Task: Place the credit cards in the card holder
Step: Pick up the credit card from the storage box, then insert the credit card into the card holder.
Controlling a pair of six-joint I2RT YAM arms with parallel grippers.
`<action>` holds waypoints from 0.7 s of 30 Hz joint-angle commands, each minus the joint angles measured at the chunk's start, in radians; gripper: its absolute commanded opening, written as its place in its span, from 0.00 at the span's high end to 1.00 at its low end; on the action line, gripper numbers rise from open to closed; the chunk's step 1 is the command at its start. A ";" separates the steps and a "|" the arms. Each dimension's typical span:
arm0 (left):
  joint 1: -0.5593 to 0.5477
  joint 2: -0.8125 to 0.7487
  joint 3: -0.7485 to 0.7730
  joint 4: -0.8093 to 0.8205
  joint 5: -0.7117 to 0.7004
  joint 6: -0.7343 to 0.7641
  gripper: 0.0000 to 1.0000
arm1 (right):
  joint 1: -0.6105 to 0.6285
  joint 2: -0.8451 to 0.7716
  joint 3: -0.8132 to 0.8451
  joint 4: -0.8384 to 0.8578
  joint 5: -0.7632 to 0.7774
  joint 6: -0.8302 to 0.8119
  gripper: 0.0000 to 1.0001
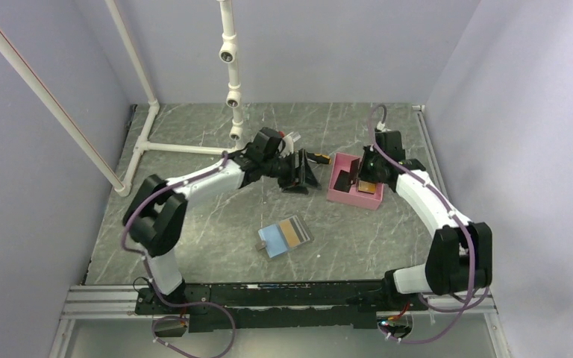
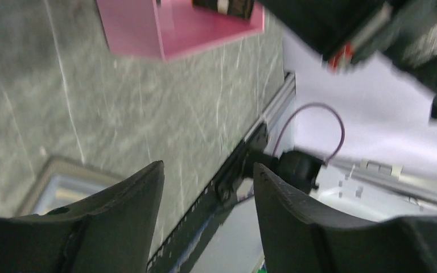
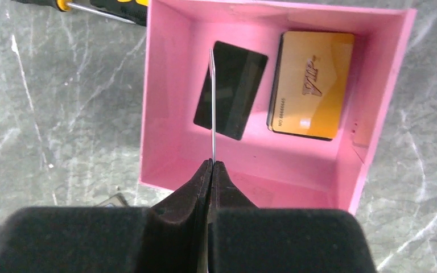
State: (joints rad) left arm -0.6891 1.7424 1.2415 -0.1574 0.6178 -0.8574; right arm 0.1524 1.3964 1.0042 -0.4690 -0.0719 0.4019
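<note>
My right gripper [image 3: 211,162] is shut on a credit card [image 3: 211,102] that I see edge-on, upright over the pink tray [image 3: 165,165]. A black card [image 3: 230,90] and a stack of orange cards [image 3: 310,85] lie on the tray's floor. The card holder [image 1: 285,237] lies open on the table nearer the arm bases, light blue inside, with a tan card on its right half. My left gripper [image 1: 302,171] hovers just left of the tray [image 1: 343,195]. In the left wrist view that gripper [image 2: 209,168] is open, with nothing between its fingers.
A yellow-and-black screwdriver [image 1: 319,158] lies behind the tray's left corner. A white pipe frame [image 1: 149,138] stands at the back left, and a pipe [image 1: 231,74] hangs down over the back middle. Walls close in on three sides.
</note>
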 commanded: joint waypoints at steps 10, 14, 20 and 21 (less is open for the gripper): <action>-0.062 0.403 0.491 0.112 -0.066 -0.037 0.35 | -0.155 -0.204 -0.226 0.293 -0.154 0.130 1.00; -0.054 0.446 0.526 0.206 0.113 -0.013 0.32 | -0.293 -0.217 -0.293 0.416 -0.491 0.196 1.00; -0.028 0.453 0.514 0.215 0.209 -0.011 0.28 | -0.408 -0.215 -0.385 0.613 -0.741 0.279 1.00; -0.021 0.458 0.507 0.241 0.229 -0.032 0.28 | -0.422 -0.216 -0.411 0.661 -0.769 0.298 1.00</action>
State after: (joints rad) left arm -0.7361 2.2002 1.7378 -0.0162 0.7296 -0.8776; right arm -0.2207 1.1984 0.6537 -0.0418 -0.6067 0.6090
